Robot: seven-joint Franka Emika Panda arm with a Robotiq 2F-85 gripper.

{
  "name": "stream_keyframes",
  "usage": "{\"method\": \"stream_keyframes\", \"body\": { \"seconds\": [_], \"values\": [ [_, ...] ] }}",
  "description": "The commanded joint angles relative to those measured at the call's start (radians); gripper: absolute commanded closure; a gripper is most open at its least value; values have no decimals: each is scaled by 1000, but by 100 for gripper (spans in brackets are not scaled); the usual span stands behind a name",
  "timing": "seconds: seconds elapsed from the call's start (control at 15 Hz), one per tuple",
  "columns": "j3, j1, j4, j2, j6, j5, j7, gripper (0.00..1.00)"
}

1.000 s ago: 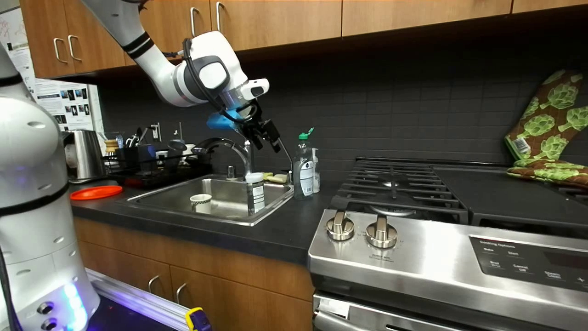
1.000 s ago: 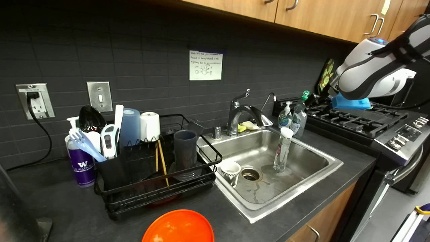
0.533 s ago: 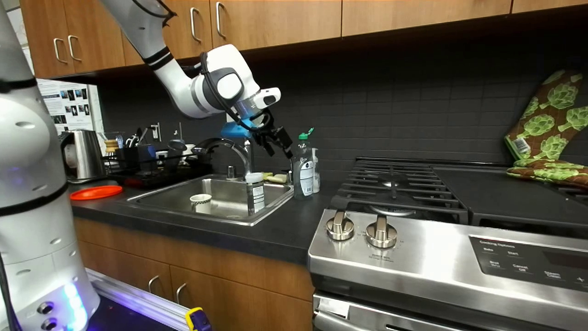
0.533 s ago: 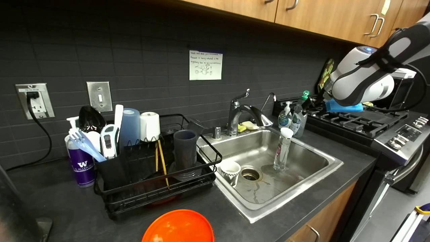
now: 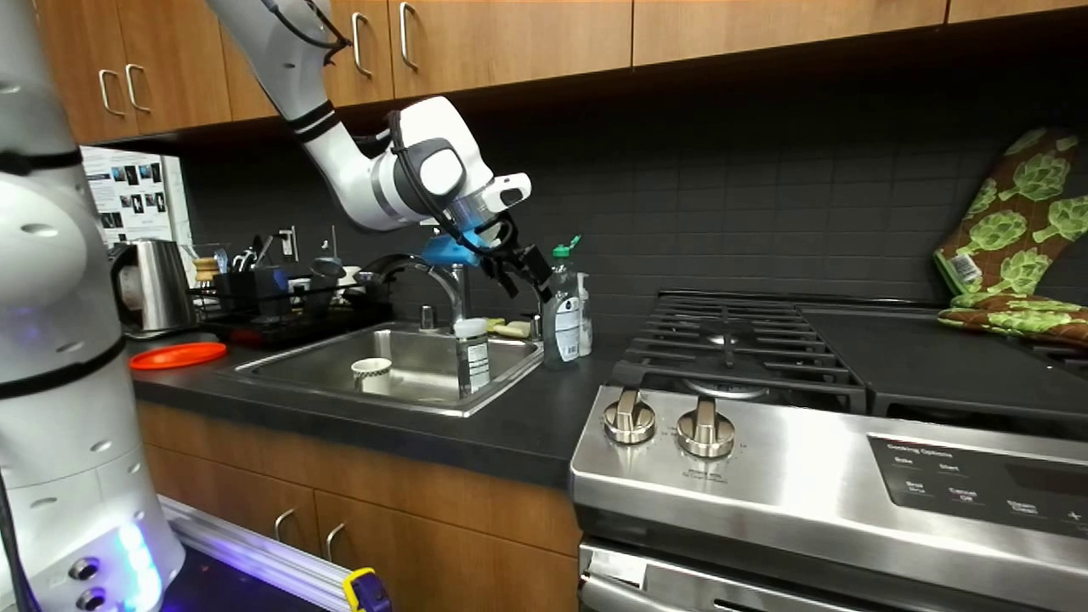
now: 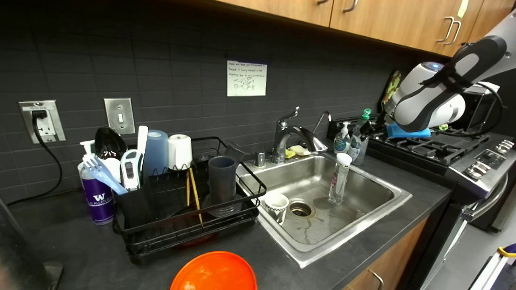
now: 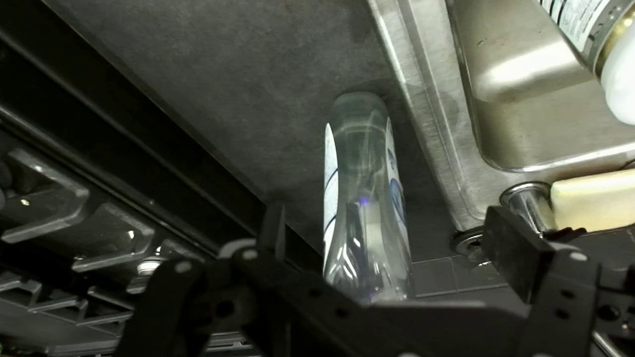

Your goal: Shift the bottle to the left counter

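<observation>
The bottle [image 5: 563, 316] is clear with a green flip top and a white label. It stands upright on the dark counter between sink and stove, in both exterior views [image 6: 358, 147]. My gripper [image 5: 529, 280] is open beside the bottle's upper part, tilted down toward it; it also shows in an exterior view [image 6: 371, 127]. In the wrist view the bottle [image 7: 362, 173] shows between the spread fingers of the gripper [image 7: 394, 243], with gaps on both sides. The bottle's top is hidden there. The left counter [image 6: 64, 245] is the dark countertop on the sink's far side from the stove.
A white pump dispenser [image 6: 342, 140] stands close beside the bottle. The sink [image 6: 363, 223] holds a white-capped bottle [image 6: 339, 179] and a cup [image 6: 276, 205]. Also here are the faucet [image 6: 296, 133], stove [image 5: 731, 340], dish rack [image 6: 193, 225], orange plate [image 6: 215, 274] and kettle [image 5: 161, 285].
My gripper has moved down and toward the bottle, rightward in an exterior view and leftward in an exterior view. The bottle and the other items have not moved.
</observation>
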Motion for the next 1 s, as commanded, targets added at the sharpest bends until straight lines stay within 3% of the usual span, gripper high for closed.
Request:
{"method": "stream_keyframes", "body": {
  "seconds": [0.0,0.53,0.87,0.93],
  "values": [
    [4,-13,28,43,30,-25,27,0],
    [-3,-7,83,108,72,-62,61,0],
    [-27,-2,131,129,68,-154,133,0],
    [-30,0,136,129,65,-167,147,5]
  ]
}}
